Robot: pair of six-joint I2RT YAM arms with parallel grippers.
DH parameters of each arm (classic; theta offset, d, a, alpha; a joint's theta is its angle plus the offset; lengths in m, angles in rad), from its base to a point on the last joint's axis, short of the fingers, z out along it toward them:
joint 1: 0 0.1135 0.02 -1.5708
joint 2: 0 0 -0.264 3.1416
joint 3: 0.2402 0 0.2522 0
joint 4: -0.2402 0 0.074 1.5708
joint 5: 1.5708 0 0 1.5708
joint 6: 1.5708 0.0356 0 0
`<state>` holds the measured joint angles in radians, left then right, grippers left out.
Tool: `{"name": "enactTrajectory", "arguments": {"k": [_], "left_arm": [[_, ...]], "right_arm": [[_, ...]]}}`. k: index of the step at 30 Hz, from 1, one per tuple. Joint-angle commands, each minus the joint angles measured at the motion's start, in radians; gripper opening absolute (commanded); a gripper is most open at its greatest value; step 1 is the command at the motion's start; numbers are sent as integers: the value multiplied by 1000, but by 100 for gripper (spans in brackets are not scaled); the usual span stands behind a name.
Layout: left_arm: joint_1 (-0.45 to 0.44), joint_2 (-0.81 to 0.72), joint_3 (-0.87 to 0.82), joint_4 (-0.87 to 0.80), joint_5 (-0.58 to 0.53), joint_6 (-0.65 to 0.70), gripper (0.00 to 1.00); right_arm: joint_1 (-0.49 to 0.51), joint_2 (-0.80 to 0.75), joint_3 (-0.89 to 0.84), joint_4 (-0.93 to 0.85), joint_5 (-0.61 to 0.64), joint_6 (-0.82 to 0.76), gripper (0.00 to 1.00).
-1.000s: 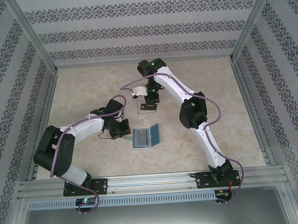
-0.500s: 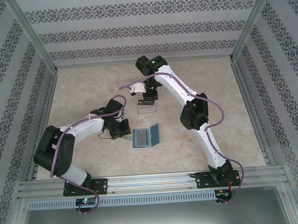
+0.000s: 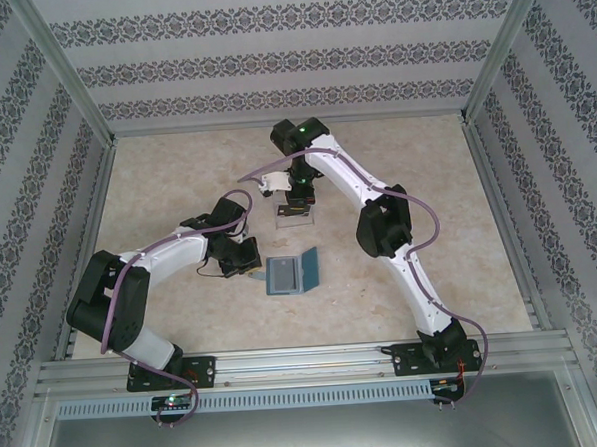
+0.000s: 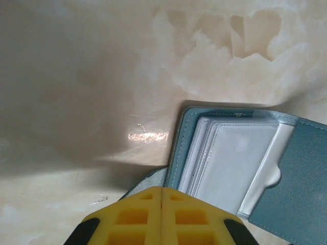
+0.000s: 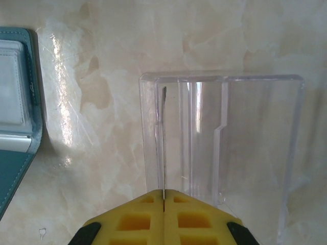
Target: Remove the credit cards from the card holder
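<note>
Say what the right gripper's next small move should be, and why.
Probably open the right gripper to let the card drop into the tray. The fingers are shut on the card, which is held edge-on over the tray. The open holder lies apart to the side, so this card is already out.
</note>
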<state>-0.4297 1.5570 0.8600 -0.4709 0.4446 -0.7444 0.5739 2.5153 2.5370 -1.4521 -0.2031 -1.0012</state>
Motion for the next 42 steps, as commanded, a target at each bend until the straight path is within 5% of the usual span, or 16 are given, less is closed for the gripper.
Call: {"name": "enactTrajectory", "arguments": {"k": [1, 29, 42], "left_arm": [[11, 3, 9, -8, 11, 13, 5], [11, 8, 3, 3, 18, 14, 4], [12, 17, 26, -7, 17, 15, 4]], "right_arm": [[5, 8, 17, -58, -46, -11, 1], [40, 60, -27, -155, -120, 47, 4], [38, 74, -17, -172, -116, 46, 19]]}}
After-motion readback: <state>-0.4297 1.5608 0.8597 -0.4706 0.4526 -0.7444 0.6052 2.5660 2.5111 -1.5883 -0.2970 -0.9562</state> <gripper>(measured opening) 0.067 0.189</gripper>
